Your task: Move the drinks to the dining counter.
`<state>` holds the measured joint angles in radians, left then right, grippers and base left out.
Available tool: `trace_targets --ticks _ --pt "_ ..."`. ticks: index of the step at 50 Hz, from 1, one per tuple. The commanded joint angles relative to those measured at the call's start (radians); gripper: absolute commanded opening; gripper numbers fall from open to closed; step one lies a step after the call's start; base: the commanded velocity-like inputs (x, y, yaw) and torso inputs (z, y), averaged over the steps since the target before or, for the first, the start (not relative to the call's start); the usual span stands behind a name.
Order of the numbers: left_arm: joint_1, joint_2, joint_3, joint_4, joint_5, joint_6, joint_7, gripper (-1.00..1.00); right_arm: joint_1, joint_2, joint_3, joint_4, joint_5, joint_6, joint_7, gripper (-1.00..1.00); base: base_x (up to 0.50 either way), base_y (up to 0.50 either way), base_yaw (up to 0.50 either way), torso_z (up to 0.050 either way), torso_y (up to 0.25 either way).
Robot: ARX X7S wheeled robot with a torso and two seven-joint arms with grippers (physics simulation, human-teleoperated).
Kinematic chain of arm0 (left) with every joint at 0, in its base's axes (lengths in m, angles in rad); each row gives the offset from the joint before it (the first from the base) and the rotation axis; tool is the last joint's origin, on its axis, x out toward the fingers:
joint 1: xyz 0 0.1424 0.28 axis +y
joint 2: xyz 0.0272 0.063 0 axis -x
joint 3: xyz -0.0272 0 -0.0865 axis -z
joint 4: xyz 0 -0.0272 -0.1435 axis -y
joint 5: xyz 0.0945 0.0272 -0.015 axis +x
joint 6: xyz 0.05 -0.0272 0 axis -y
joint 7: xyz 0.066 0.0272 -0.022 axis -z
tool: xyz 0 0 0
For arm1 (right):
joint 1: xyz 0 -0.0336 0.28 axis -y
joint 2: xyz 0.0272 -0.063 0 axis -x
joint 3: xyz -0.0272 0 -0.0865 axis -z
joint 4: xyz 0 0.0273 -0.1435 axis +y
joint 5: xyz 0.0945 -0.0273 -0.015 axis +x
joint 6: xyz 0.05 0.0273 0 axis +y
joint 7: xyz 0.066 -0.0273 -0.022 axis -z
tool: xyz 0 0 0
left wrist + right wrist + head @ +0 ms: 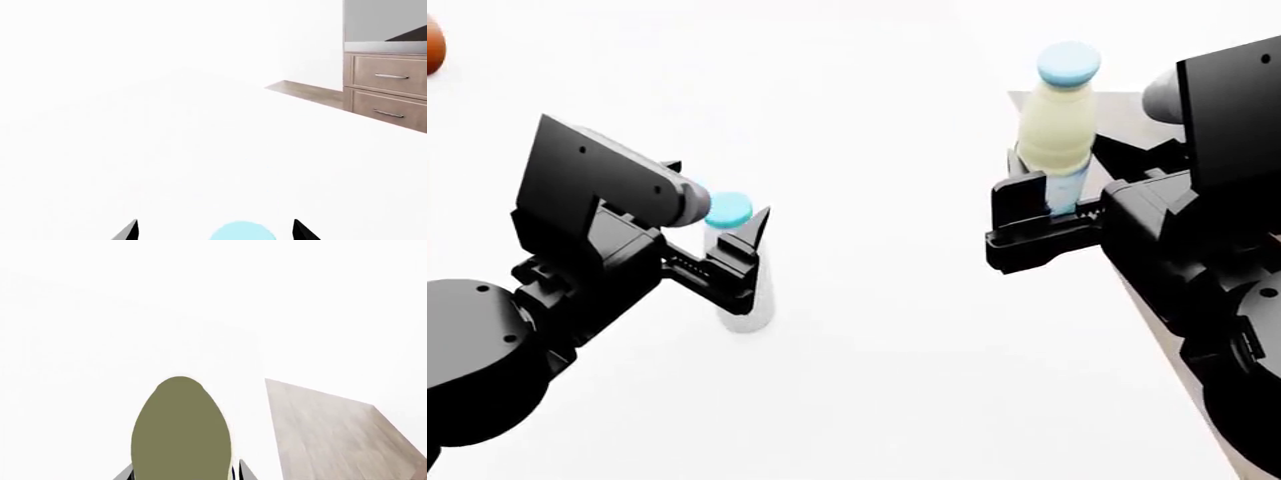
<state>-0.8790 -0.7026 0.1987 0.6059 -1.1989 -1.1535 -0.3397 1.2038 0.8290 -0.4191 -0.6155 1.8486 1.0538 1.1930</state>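
White bottle, light-blue cap: upright on the white desk, between the left claw's open fingers.
Pale-yellow bottle, light-blue cap, blue label: upright, clamped low on its body in the right claw (whether its base touches the desk, cannot tell).
Wooden drawers: beyond the desk edge, left wrist view.
Wood floor: beside the desk.

White bottle and yellow bottle upright
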Motion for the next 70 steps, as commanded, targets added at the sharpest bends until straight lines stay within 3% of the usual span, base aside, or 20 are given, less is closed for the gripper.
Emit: trace_targets --ticks 1,22,31,44,70 --pt "-0.003 -0.004 -0.003 0.002 -0.005 0.003 -0.008 1.0 0.013 0.005 0.014 0.001 -0.025 0.009 -0.004 -1.0 0.0 0.0 0.0 0.0 0.01" --pt "-0.007 -0.015 -0.021 0.022 -0.042 0.002 -0.04 1.0 -0.009 0.009 0.006 -0.001 -0.022 -0.009 -0.01 -1.0 0.0 0.0 0.0 0.0 0.0" --pt "-0.055 -0.02 -0.032 0.03 -0.089 -0.025 -0.079 1.0 -0.07 -0.001 0.016 0.049 0.084 -0.075 -0.03 -1.0 0.0 0.0 0.0 0.0 0.001" --pt "-0.067 -0.038 -0.056 0.039 -0.125 -0.022 -0.098 1.0 -0.188 0.005 0.062 0.001 0.005 -0.12 -0.122 -1.0 0.0 0.0 0.0 0.001 0.001" --pt "-0.066 -0.046 -0.047 0.045 -0.133 -0.014 -0.106 1.0 -0.297 0.039 0.085 -0.042 -0.039 -0.15 -0.155 -1.0 0.0 0.0 0.0 0.0 0.001"
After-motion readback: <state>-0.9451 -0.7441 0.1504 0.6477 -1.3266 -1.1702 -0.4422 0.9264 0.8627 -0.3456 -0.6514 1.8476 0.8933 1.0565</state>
